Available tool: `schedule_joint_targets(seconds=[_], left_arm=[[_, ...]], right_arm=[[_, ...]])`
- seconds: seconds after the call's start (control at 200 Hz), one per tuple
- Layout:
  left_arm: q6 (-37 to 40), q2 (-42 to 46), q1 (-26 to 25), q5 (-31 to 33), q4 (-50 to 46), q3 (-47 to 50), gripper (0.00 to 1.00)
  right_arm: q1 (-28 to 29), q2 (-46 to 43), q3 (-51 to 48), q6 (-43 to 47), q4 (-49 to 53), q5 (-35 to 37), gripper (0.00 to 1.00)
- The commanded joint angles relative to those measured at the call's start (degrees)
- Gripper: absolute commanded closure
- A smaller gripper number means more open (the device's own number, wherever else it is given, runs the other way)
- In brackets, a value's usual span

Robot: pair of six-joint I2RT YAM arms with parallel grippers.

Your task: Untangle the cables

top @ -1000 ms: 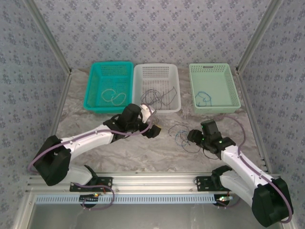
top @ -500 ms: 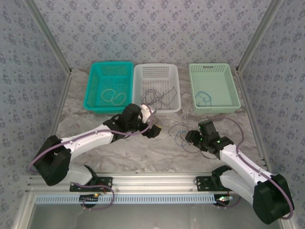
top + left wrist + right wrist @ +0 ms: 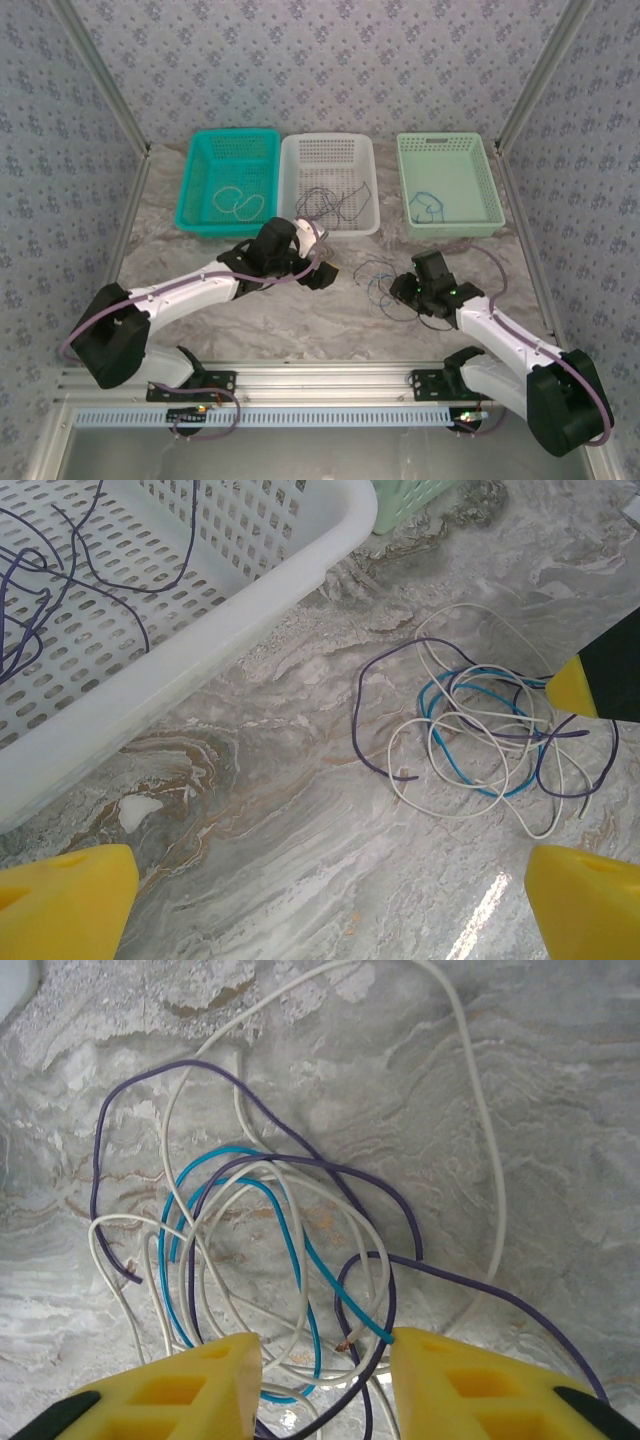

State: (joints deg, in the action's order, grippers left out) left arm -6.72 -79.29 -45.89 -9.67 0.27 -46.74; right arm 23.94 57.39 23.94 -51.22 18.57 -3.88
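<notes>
Top view, read from left to right. At 12 o'clock on the marble tabletop (image 3: 300, 320) stands a row of three baskets. The teal basket (image 3: 196, 180) holds a whitish loop (image 3: 238, 203). The left end effector (image 3: 322, 264) hovers just in front of the white basket (image 3: 368, 185), its yellow fingers spread wide and holding nothing; it has not moved over the last second. The white basket contains several dark wires (image 3: 335, 205).

The tangle (image 3: 380, 283), made up of the cables that are not yet sorted, lies on the bare tabletop at 3 o'clock from the left end effector. In the wrist views it consists of purple, blue and whitish strands looped through one another.

The right end effector (image 3: 412, 289) sits at the tangle's 4 o'clock edge. Over the last second it has crept in from the right while its jaws drew closer together. They are now part-closed, with a clear gap that straddles blue, purple and whitish strands, and nothing is visibly pinched.

The green basket (image 3: 490, 185) holds a blue wire (image 3: 428, 205).

The change suggests that a pick from the tangle is beginning. Because several strands lie between the fingers, more than one cable may be caught.
</notes>
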Motion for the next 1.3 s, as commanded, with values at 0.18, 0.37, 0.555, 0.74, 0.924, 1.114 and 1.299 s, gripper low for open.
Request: schedule_joint_targets(seconds=[0.18,0.37,0.555,0.74,0.924,1.114,1.299], left_arm=[[-0.55,-0.48,-0.62,-1.27,1.4,-1.23,0.01],[-0.67,-0.65,-0.61,-1.33,1.31,-1.15,0.01],[-1.11,-1.12,-0.72,-1.68,1.4,-1.33,0.01],[-1.17,-1.3,-0.89,-1.76,1.31,-1.34,0.01],[-0.85,-1.03,-0.87,-1.87,0.78,-1.16,0.01],[-1.01,-1.08,-0.97,-2.22,0.95,-1.11,0.01],[-1.02,-1.15,-0.96,-2.54,0.96,-1.1,0.01]], right_arm=[[0.73,-1.37,1.81,-0.09,1.03,2.81,0.76],[1.1,-2.17,1.94,0.06,1.44,3.28,0.83],[1.89,-3.57,2.25,0.22,2.98,4.02,0.87],[2.01,-5.94,2.03,-0.2,7.88,6.74,0.63],[0.48,-10.54,2.47,0.34,14.85,9.2,0.48],[0.08,-12.14,0.59,0.16,17.82,8.33,0.48],[0.6,-10.15,-1.08,-0.13,17.38,8.22,0.52]])
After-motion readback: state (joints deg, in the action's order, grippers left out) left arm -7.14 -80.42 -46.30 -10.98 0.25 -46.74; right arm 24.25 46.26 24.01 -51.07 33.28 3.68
